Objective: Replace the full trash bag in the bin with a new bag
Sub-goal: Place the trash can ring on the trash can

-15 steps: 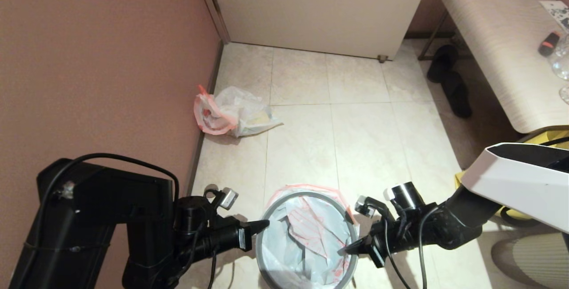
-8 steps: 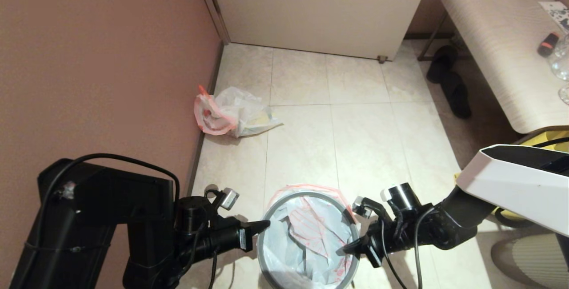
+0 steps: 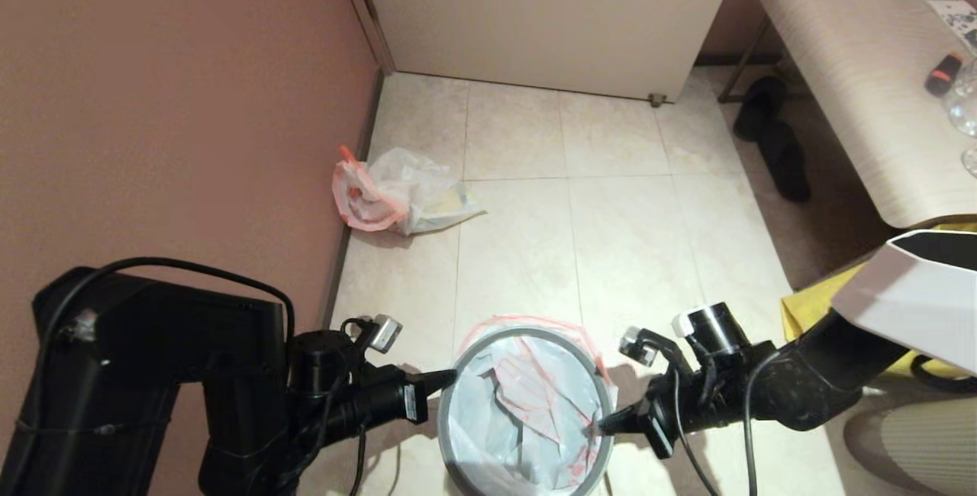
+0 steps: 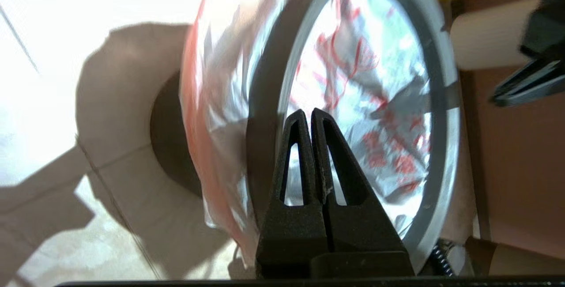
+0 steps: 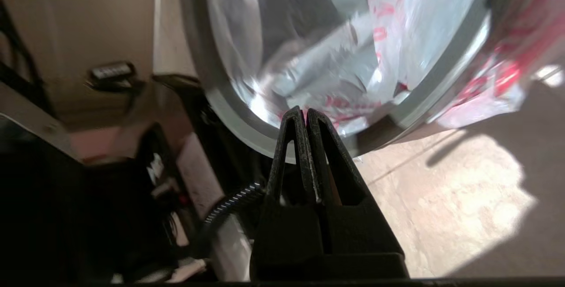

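Both my tools pressed together, left tool [image 3: 449, 379] and right tool [image 3: 603, 425] flanking the bin [image 3: 452, 397] on the near floor, likely seating its grey ring over the new bag [image 3: 527, 412]; full bag [image 3: 397, 194] parked by the left wall.

It looked like a lived-in room: beige floor tiles [image 3: 626, 236], pink wall [image 3: 168, 99], slippers [image 3: 771, 137] under a bench [image 3: 855, 76] far beyond the right claw [image 3: 603, 425].

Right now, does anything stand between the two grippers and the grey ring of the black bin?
Nothing visible does. The left gripper and right gripper, both shut, sit at opposite sides of the grey ring, over the thin white red-printed bag lining the bin.
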Available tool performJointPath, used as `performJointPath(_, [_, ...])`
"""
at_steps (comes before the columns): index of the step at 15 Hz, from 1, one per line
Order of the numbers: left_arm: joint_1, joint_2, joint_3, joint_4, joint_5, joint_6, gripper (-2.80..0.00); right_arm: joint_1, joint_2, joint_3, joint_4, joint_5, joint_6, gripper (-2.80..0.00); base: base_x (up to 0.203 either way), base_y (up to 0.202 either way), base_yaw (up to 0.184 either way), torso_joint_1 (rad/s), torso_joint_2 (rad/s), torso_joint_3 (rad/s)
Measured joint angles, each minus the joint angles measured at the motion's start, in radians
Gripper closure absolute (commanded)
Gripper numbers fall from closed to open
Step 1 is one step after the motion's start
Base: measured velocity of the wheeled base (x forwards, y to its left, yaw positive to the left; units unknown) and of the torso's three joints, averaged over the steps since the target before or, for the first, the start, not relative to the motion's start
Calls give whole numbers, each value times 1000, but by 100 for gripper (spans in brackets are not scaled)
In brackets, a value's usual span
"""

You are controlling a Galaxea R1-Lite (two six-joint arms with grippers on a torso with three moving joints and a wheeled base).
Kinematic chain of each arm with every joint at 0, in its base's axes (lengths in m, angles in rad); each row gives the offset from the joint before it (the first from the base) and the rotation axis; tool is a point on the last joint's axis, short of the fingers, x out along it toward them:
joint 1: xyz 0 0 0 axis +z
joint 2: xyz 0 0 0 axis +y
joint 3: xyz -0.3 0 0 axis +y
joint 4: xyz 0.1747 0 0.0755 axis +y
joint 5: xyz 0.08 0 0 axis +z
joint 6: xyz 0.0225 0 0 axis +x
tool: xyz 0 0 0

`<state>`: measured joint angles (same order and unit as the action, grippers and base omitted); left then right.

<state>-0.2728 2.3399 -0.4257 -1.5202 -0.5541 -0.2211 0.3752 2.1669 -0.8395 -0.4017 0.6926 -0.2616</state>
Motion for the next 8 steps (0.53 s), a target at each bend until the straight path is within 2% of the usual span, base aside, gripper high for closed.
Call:
performJointPath(4, [-18, -172, 53, -1, 5, -10, 0, 23, -267, 34, 22, -29, 231, 0, 0, 0, 0, 0, 0, 0])
performJointPath(6, [-41, -273, 74, -1, 61, -10, 0, 23, -404, 44, 45, -147, 352, 0, 0, 0, 0, 0, 0, 0])
performJointPath(8, [-54, -382, 117, -1, 167, -9, 0, -6, -545, 56, 123, -309, 408, 0, 0, 0, 0, 0, 0, 0])
